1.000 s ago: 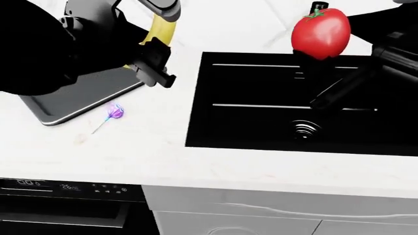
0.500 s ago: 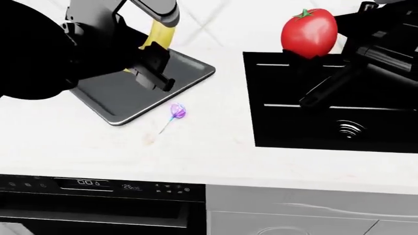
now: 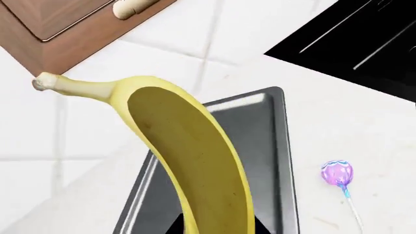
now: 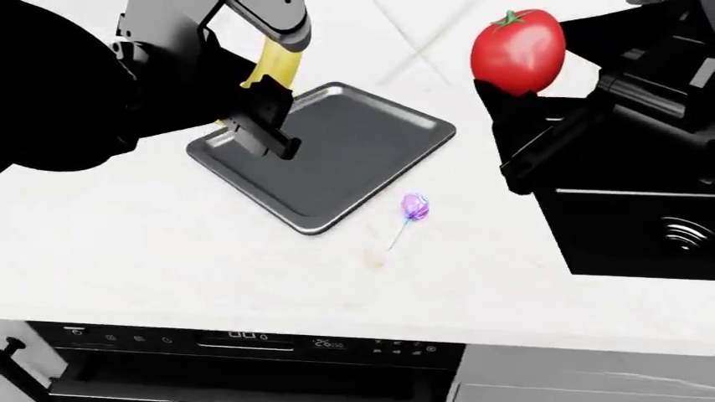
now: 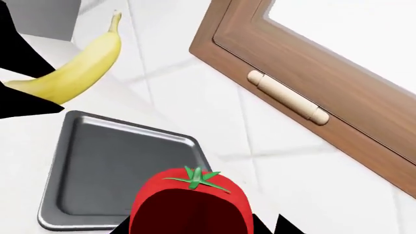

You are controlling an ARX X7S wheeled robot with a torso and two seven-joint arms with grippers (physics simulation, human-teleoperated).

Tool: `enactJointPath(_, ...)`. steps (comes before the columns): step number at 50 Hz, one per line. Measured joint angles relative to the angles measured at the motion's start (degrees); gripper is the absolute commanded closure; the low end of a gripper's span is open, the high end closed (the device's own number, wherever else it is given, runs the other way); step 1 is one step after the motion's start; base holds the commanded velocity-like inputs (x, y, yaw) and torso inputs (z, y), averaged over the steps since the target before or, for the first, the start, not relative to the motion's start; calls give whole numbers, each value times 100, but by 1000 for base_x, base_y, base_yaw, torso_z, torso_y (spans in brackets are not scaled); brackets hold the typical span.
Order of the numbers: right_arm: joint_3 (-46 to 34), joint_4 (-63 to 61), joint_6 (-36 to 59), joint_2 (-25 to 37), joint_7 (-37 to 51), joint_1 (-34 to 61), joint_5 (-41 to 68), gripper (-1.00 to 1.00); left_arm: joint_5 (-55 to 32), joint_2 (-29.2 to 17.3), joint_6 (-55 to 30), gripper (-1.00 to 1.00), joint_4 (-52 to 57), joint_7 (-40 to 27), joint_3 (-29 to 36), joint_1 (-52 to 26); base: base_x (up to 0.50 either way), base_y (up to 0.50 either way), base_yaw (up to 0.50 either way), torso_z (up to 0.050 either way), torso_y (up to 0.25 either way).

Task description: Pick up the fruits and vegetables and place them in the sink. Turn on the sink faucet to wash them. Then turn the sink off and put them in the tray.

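My left gripper (image 4: 266, 100) is shut on the yellow banana (image 4: 271, 59), held above the left part of the dark grey tray (image 4: 335, 159). In the left wrist view the banana (image 3: 188, 146) hangs over the tray (image 3: 266, 146). My right gripper (image 4: 516, 88) is shut on the red tomato (image 4: 516, 50), held high between the tray and the black sink (image 4: 625, 234). The right wrist view shows the tomato (image 5: 192, 202) above the tray (image 5: 110, 165), with the banana (image 5: 78, 66) beyond. The faucet is not in view.
A purple lollipop (image 4: 414, 207) lies on the white counter (image 4: 167, 251) just right of the tray, also in the left wrist view (image 3: 338, 174). A wooden window frame (image 5: 293, 83) runs behind the counter. An oven front (image 4: 223, 360) sits below the counter edge.
The head view has swung left: tray, lollipop and sink have shifted right in the picture. Both grippers still hold their fruit; the tomato now sits left of the sink's edge.
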Motion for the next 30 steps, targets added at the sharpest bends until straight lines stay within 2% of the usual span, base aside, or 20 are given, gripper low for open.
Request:
enactJointPath(8,-24,5,-8,-11,-39,-47,-55,100,-6,2,59,100,-7,12,85,-6,231,494,0,0,1)
enactJointPath(14,-48,11,8,-23,-60,-71,-62,100,2,6,99,100,-15,30,158,-13,395,288,0,0,2)
enactJointPath(30,-92,60,97,-42,-8,-77,4,100,-5,40,169,100,-30,78,332,-51,487,52,0,1,2)
